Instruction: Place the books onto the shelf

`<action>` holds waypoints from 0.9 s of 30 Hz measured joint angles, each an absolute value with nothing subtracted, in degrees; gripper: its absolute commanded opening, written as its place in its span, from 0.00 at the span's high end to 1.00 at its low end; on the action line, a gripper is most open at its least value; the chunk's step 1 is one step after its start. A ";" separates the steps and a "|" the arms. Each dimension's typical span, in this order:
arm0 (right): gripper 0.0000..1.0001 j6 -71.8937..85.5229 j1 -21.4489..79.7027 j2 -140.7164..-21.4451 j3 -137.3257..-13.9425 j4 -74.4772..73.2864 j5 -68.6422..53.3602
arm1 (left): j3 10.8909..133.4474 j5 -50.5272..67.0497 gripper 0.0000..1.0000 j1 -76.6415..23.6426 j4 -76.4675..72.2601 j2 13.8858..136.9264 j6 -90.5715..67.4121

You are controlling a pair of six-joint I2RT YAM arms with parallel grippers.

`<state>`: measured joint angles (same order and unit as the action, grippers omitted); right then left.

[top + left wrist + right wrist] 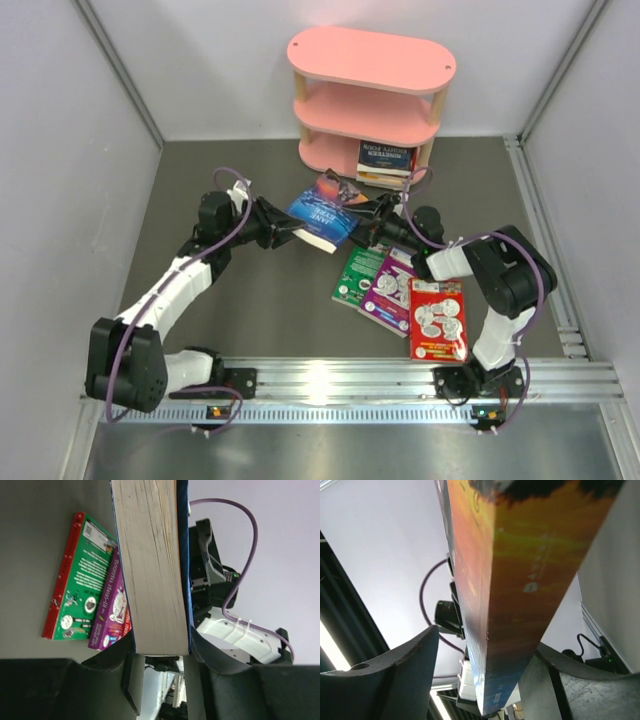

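At bench (250, 310) centre, mid-handover: gripping blue book (322, 213) w/ L gripper (298, 234) from 9 o'clock; R gripper (372, 228) at 3 o'clock spread loose round it, not clamping. Next: back R off, carry to shelf (370, 58) at 12 o'clock.

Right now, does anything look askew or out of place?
The blue book hangs tilted in mid-air between the left gripper, clamped on it, and the right gripper, whose jaws stand apart. The green book, purple book and red book lie fanned on the table.
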<state>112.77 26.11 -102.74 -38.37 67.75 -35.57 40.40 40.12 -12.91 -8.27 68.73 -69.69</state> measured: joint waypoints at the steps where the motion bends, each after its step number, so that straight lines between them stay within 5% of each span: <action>1: 0.40 112.77 26.11 -102.80 -38.35 67.75 -35.97 | 41.91 39.55 1.00 -12.95 -6.57 69.65 -68.18; 18: 0.39 114.72 22.13 -100.64 -33.39 72.64 -42.63 | 61.78 31.16 1.00 -4.91 3.31 92.09 -53.52; 27: 0.39 114.74 20.14 -100.64 -33.52 72.93 -44.42 | 60.14 33.61 1.00 -1.43 -12.71 98.28 -63.37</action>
